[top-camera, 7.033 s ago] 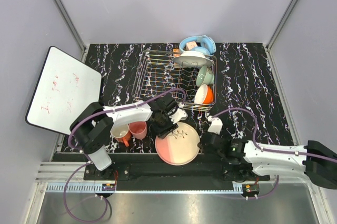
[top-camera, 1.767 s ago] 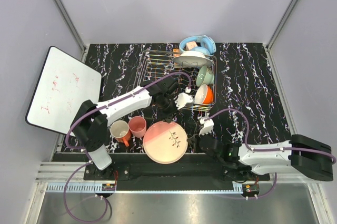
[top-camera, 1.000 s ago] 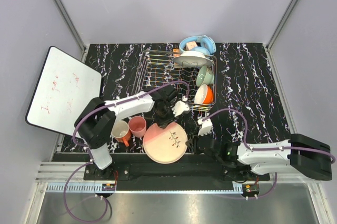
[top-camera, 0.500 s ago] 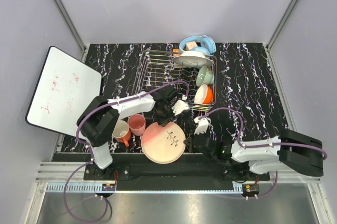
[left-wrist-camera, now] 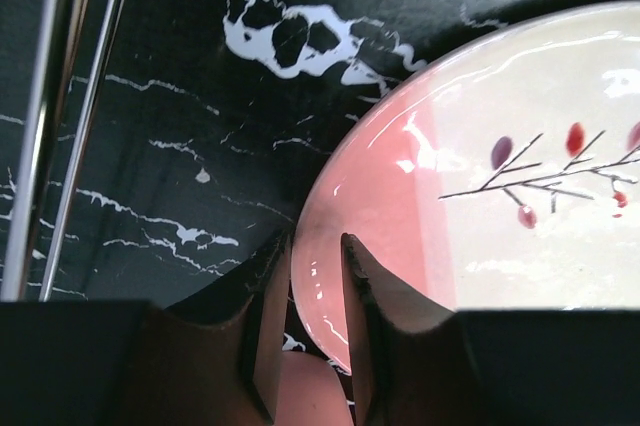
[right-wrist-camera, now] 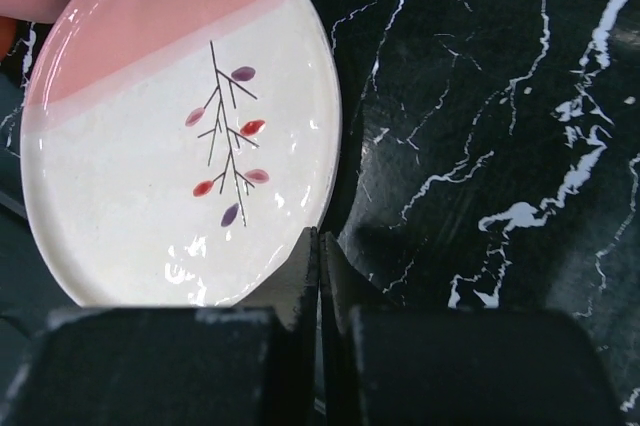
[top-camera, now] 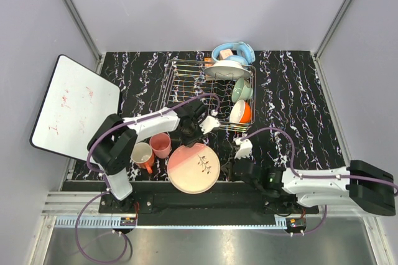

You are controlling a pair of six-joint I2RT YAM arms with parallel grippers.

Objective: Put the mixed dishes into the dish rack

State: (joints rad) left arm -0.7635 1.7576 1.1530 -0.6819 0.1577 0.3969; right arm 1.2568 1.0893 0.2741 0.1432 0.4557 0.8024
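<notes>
The pink-and-cream plate (top-camera: 193, 167) with its leaf sprig lies at the near edge of the table. My left gripper (top-camera: 188, 138) stands at its far pink rim. In the left wrist view the plate's rim (left-wrist-camera: 320, 276) sits between the two narrow-set fingers, but the left gripper (left-wrist-camera: 312, 246) is still part open around it. My right gripper (top-camera: 229, 168) is shut and empty. Its tips (right-wrist-camera: 318, 238) touch the plate's (right-wrist-camera: 150, 146) right rim. The salmon-pink cup (top-camera: 160, 145) and the cream mug (top-camera: 142, 155) stand left of the plate. The dish rack (top-camera: 186, 91) holds the white plate (top-camera: 227, 69), the pale green bowl (top-camera: 242, 89) and the orange-outside bowl (top-camera: 241, 112).
Light blue headphones (top-camera: 234, 50) lie behind the rack. A white board with red marks (top-camera: 74, 106) leans off the table's left edge. The rack's wire rim (left-wrist-camera: 50, 116) runs close beside my left gripper. Black marble tabletop (top-camera: 292, 103) lies right of the rack.
My left gripper has shifted slightly back toward the rack, still at the plate's far rim. My right gripper has edged along the plate's right rim. Over seven seconds the plate has shifted left and turned.
</notes>
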